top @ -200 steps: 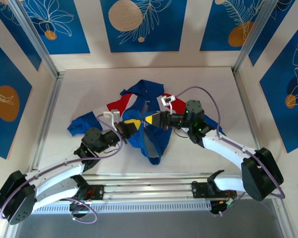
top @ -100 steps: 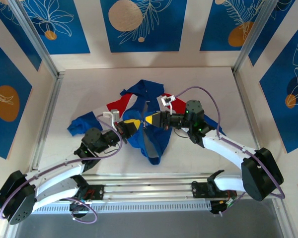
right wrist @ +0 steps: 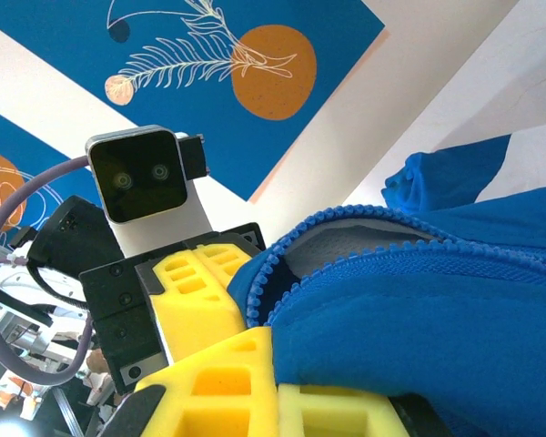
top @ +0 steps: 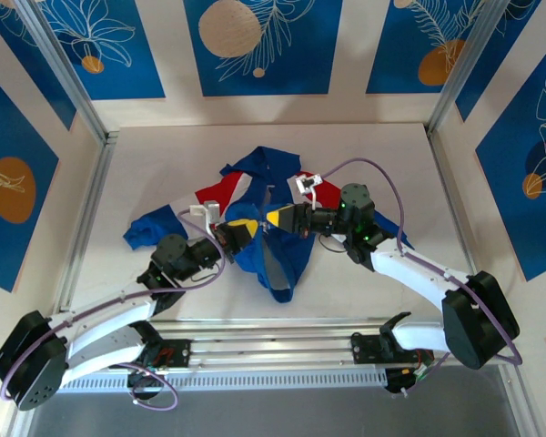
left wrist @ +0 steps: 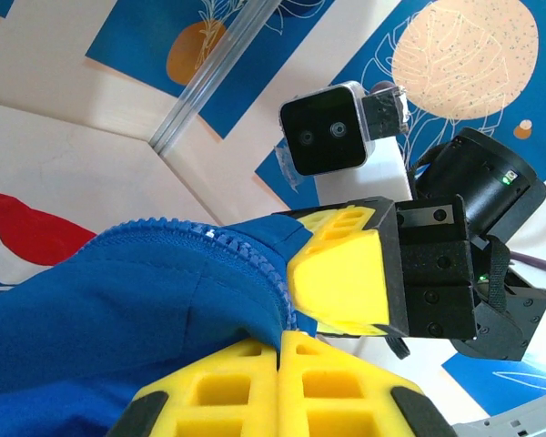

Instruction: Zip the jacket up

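The blue jacket (top: pixel 255 173), with red and white panels, lies crumpled at mid-table, its front zipper unzipped. My left gripper (top: pixel 241 229) and right gripper (top: pixel 277 218) meet tip to tip over its lower front. In the left wrist view my left gripper (left wrist: pixel 278 339) is shut on the jacket's (left wrist: pixel 118 309) blue edge just beside the zipper teeth (left wrist: pixel 209 233), and the right gripper's finger (left wrist: pixel 341 278) is close ahead. In the right wrist view my right gripper (right wrist: pixel 274 339) is shut on the other blue edge (right wrist: pixel 437 309). The toothed edges (right wrist: pixel 282 246) gape over grey lining.
A jacket sleeve (top: pixel 146 232) trails left on the white table (top: pixel 382 155). Metal frame posts (top: pixel 91 173) and patterned walls close in the sides and back. A metal rail (top: pixel 273 350) runs along the near edge between the arm bases.
The left arm has not moved. Both grips on the jacket are unchanged.
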Motion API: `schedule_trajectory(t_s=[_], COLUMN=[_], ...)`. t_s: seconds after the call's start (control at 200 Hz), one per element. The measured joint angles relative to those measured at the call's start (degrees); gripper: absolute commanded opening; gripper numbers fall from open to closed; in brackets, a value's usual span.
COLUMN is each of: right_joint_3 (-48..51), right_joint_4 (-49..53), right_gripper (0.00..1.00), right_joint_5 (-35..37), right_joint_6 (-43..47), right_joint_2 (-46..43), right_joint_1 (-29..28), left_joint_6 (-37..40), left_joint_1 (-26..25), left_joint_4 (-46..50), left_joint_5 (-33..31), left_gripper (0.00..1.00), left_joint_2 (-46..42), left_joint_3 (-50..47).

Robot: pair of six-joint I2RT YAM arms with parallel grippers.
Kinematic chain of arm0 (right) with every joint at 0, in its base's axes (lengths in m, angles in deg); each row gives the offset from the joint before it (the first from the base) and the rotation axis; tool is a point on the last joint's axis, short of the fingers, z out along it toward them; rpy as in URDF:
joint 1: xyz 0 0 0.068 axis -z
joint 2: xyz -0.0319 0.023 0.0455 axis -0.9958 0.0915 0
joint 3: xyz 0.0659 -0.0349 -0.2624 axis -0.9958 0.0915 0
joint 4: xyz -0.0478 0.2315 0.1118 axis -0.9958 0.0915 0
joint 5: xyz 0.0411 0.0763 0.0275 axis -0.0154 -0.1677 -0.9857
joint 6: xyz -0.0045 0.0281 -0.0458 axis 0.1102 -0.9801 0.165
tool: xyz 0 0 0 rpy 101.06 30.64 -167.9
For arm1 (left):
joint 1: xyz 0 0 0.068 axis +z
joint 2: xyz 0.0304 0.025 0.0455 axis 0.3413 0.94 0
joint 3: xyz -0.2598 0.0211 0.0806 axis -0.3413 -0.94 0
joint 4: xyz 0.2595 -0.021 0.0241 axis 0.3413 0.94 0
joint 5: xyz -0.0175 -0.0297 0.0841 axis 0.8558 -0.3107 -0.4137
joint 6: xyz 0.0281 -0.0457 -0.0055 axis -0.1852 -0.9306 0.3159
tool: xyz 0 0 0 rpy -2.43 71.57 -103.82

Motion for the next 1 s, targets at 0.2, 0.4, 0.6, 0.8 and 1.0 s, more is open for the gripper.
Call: schedule_trajectory(t_s=[0.2, 0.4, 0.6, 0.8, 1.0], right_joint_3=[0.0, 0.0, 0.0, 0.0, 0.0], right_joint_4=[-0.9, -2.2, -2.7, -3.0, -2.5], right_gripper=[0.0, 0.0, 0.0, 0.0, 0.0], right_joint_5=[0.2, 0.7, 1.2, 1.3, 1.3], right_joint_6=[-0.7, -1.9, -2.7, -3.4, -3.4], right_joint_2=[0.0, 0.0, 0.0, 0.3, 0.6], right_joint_1=[0.0, 0.1, 0.2, 0.3, 0.3], left_joint_6=[-1.3, -2.1, -2.3, -1.4, -0.3], left_joint_1=[0.0, 0.0, 0.0, 0.0, 0.0], left_joint_4=[-2.5, -4.4, -5.2, -4.4, -2.3], left_joint_5=[0.0, 0.5, 1.1, 2.3, 2.7], left_gripper=[0.0, 0.0, 0.0, 0.0, 0.0], left_joint_2=[1.0, 1.8, 2.4, 2.8, 2.7], left_joint_3=[-0.5, -0.9, -0.9, -0.8, -0.7])
